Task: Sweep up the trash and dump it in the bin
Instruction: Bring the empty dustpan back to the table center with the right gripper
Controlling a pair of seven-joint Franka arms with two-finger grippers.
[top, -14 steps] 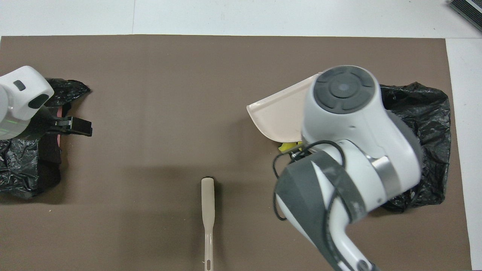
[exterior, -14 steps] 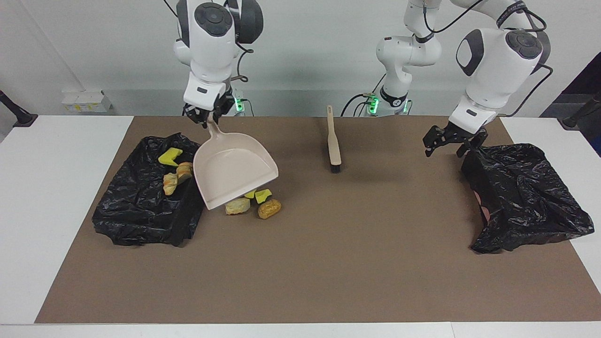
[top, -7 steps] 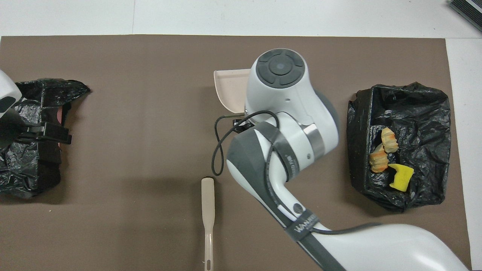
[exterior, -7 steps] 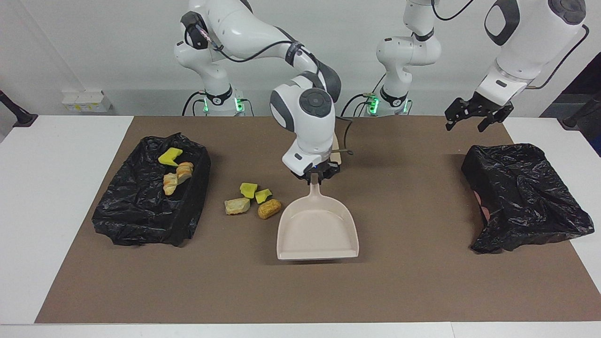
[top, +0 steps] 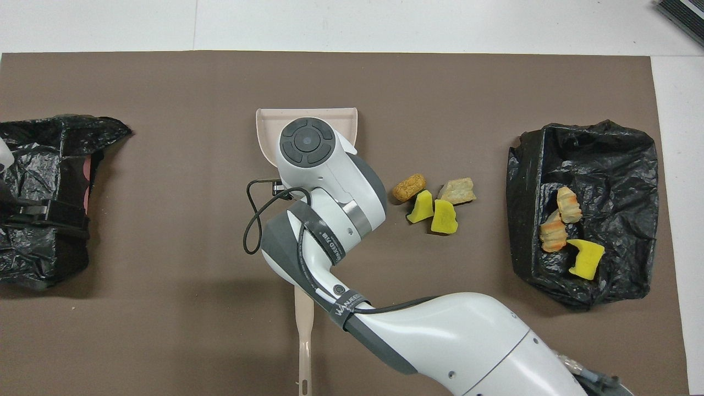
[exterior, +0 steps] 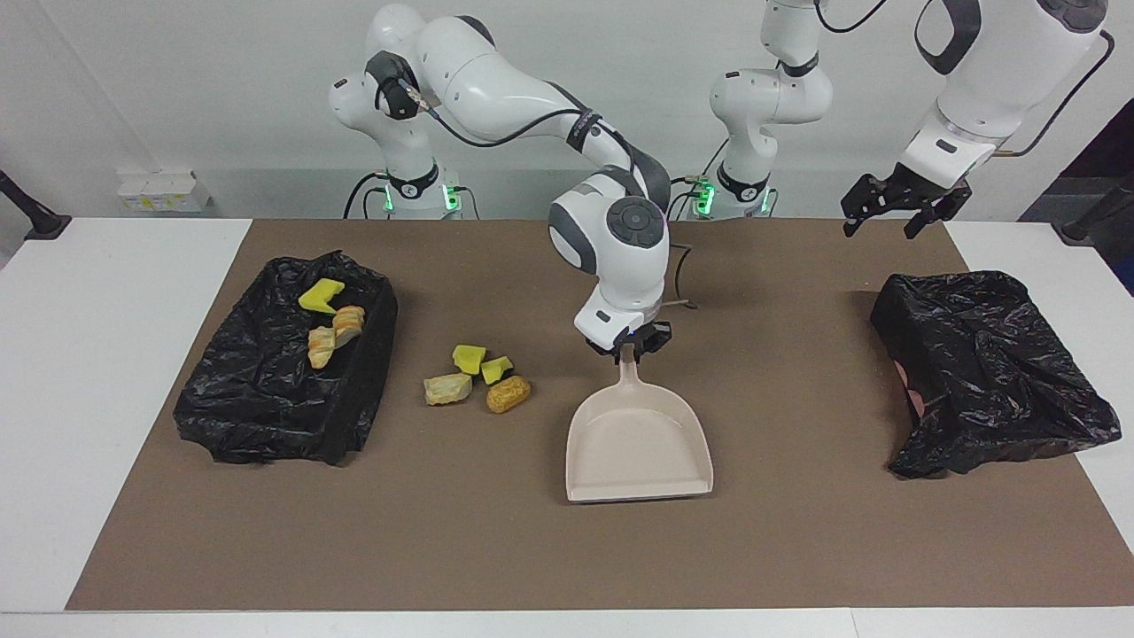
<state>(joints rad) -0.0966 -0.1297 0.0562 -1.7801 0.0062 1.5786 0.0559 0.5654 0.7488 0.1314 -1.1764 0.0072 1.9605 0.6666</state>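
Trash [exterior: 478, 379]: four scraps on mat; three binned

The worktop [exterior: 106, 372] is white, covered by a plain brown mat [exterior: 567, 549]. The dustpan [exterior: 638, 447] is pale beige, as is the brush handle [top: 303, 324]. 2 crinkled, glossy black bags line the bins: one bin [exterior: 275, 416] at the right arm's end, another bin [exterior: 992, 372] at the left arm's end, with a sliver of pink showing at its edge.

On the mat, the loose trash [exterior: 478, 379] is 2 bright yellow bits, 1 pale beige lump and 1 orange-brown lump. In the first bin lie 1 yellow bit [exterior: 320, 295] and 2 beige lumps streaked orange [exterior: 332, 333].

Both arms are white with dark grey joints; the right gripper [exterior: 631, 347] and left gripper [exterior: 890, 206] are black.
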